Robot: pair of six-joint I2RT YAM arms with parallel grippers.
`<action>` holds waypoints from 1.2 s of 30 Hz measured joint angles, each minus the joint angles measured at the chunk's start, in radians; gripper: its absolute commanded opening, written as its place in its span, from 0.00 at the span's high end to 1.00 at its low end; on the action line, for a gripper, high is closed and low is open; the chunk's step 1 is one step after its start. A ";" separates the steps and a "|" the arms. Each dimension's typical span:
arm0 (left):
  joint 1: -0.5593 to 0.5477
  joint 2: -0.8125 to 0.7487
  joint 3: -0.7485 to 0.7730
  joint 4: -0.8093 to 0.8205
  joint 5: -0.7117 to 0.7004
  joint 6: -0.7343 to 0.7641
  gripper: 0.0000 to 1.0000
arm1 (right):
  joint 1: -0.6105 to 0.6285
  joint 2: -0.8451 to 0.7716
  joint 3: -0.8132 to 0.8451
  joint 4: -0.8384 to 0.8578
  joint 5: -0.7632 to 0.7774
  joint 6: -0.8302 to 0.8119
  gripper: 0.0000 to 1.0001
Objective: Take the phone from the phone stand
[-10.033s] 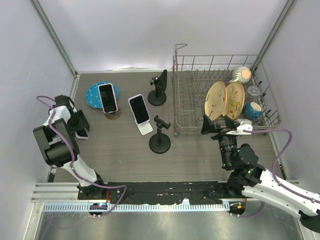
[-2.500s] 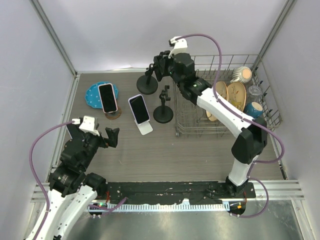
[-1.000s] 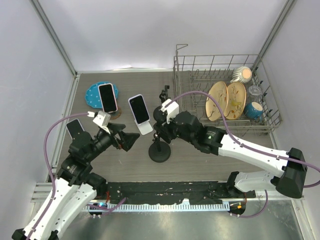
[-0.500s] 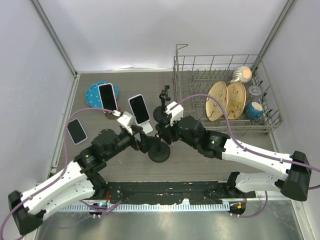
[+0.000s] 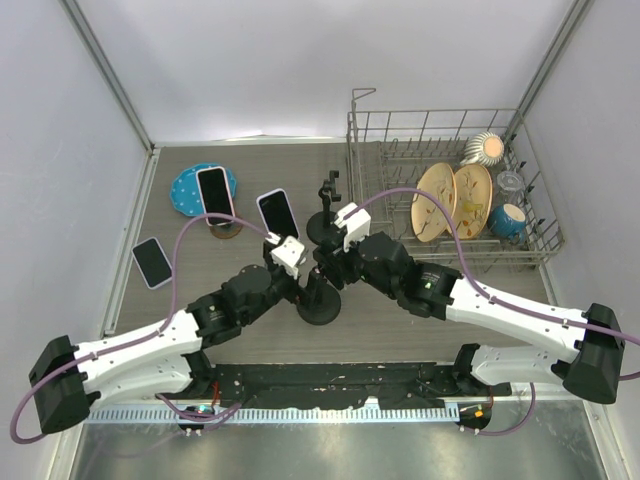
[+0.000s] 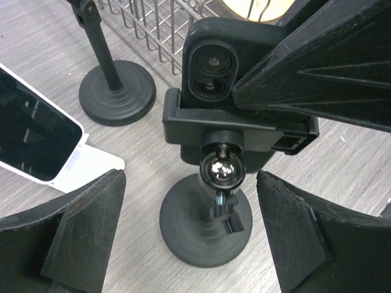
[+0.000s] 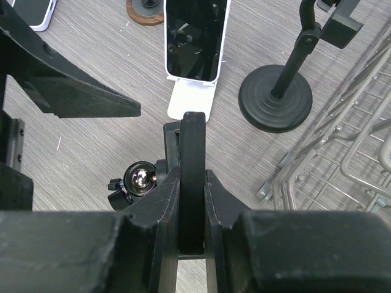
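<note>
Where the overhead view begins at the left, a black phone (image 5: 152,262) lies flat on the grey wood-grain table (image 5: 270,165); behind it a blue dotted plate (image 5: 186,190) sits beside a pink-cased phone (image 5: 215,195), which is propped on a round wooden stand (image 5: 226,229); next, a white-cased phone (image 7: 195,36) leans on a white wedge stand (image 6: 85,166).

Centre: the left gripper (image 6: 190,176) hangs low with its fingers (image 6: 79,232) spread wide, one on each side of the stem and clear of it; between them rises the black phone stand with a round base (image 6: 204,229); its ball joint (image 6: 223,171) carries a clamp (image 6: 238,125); the black-cased phone (image 6: 211,70) sits in that clamp, camera lenses facing the left wrist camera.

From the right, the right gripper (image 7: 193,177) is clamped on the upper part of the black-cased phone, one finger pressed to each face; the right wrist view shows the phone edge-on between them.

Just behind stands a second black stand (image 5: 325,228); to its right, a wire dish rack (image 5: 352,190) holds two tan plates (image 5: 432,200) on edge and a blue cup (image 5: 505,220).
</note>
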 measured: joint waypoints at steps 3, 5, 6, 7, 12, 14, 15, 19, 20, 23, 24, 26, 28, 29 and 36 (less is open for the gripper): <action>0.000 0.042 0.000 0.032 0.002 0.021 0.13 | 0.000 0.000 0.000 0.000 0.000 0.000 0.96; 0.000 0.072 0.000 0.053 0.005 0.031 0.18 | 0.001 0.000 0.000 0.000 0.001 0.000 0.96; 0.000 0.085 0.000 0.060 0.008 0.032 0.20 | 0.001 0.000 0.000 0.000 0.001 0.000 0.95; 0.000 0.099 0.000 0.071 0.011 0.035 0.26 | 0.001 0.000 0.000 0.000 0.001 0.000 0.95; -0.001 0.156 0.000 0.125 0.010 0.037 0.50 | 0.002 0.000 0.000 0.000 0.000 0.000 0.95; -0.001 0.172 0.000 0.146 0.016 0.034 0.66 | 0.002 0.000 0.000 0.000 -0.001 0.001 0.94; -0.003 0.179 0.000 0.158 0.023 0.032 0.72 | 0.002 0.000 0.000 0.000 -0.001 0.002 0.94; -0.010 0.186 -0.006 0.181 0.029 0.030 0.97 | 0.001 0.001 0.000 -0.002 0.002 0.004 0.89; -0.010 0.186 -0.009 0.186 0.030 0.027 1.00 | 0.002 0.001 0.000 -0.002 0.003 0.003 0.88; -0.010 0.182 -0.021 0.202 0.032 0.021 1.00 | 0.002 0.001 0.000 -0.003 0.003 0.003 0.79; -0.010 0.178 -0.024 0.206 0.034 0.020 1.00 | 0.002 0.001 0.000 -0.003 0.004 0.003 0.72; -0.010 0.168 -0.034 0.209 0.039 0.015 1.00 | 0.003 0.001 0.000 -0.003 0.007 0.002 0.67; -0.010 0.156 -0.044 0.212 0.042 0.013 1.00 | 0.007 0.003 0.000 0.013 0.018 -0.002 0.62; -0.010 0.151 -0.048 0.214 0.045 0.011 1.00 | 0.008 0.003 0.001 0.024 0.026 -0.005 0.61; -0.005 0.135 -0.058 0.214 0.048 0.001 1.00 | 0.008 0.058 0.023 0.067 0.048 -0.024 0.60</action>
